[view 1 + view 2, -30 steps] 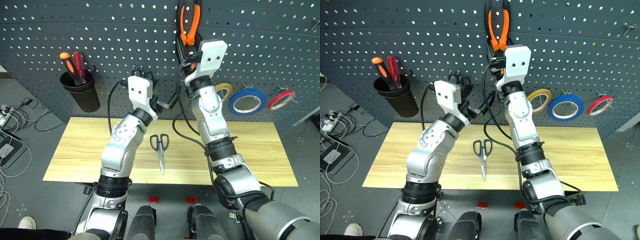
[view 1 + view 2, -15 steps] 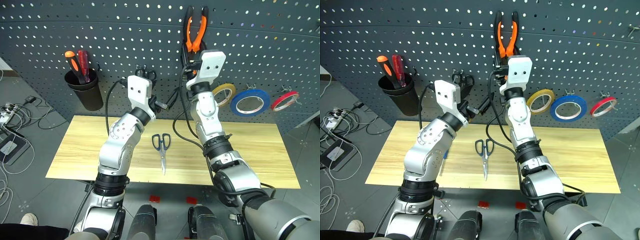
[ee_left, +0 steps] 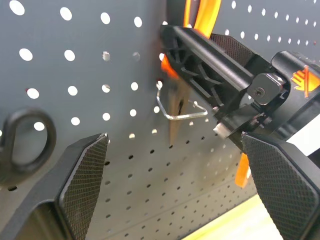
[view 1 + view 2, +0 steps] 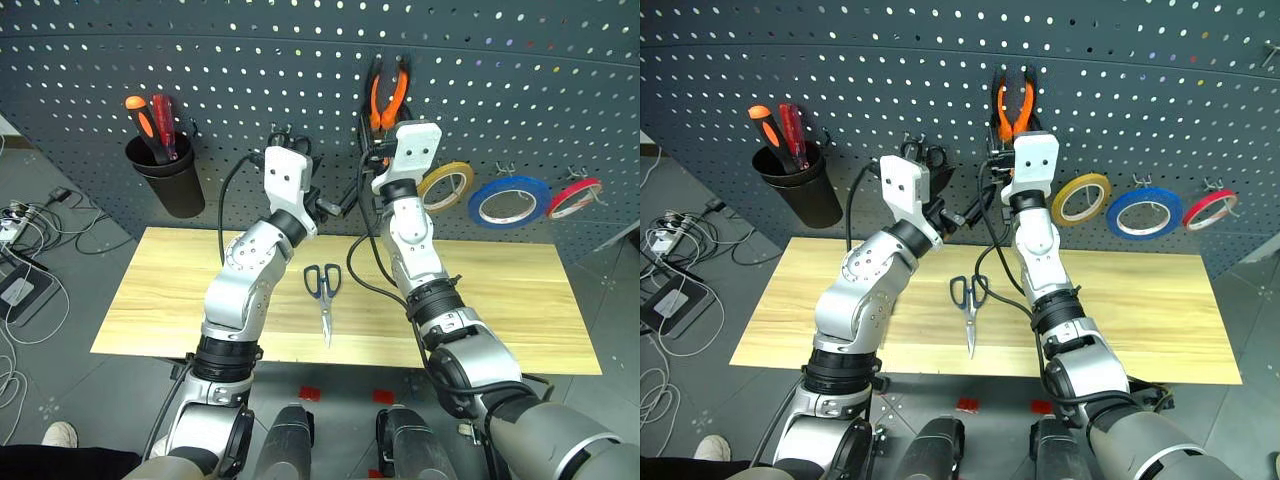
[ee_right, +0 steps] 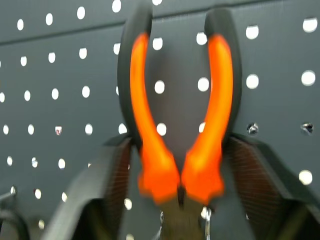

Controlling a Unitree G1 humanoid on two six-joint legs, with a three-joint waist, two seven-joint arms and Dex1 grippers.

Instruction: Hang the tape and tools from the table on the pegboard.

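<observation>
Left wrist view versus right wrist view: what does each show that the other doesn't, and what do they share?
Left wrist view, not the right: the open left gripper and a strip of the table. Right wrist view, not the left: the right gripper framing both full handles of the pliers. Shared: the pegboard, a metal hook, part of a black scissors ring and the pliers' orange.

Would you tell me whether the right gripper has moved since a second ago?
Yes. Against the yellow tape ring on the pegboard, the right gripper has come down, closer to the ring's height.
</observation>
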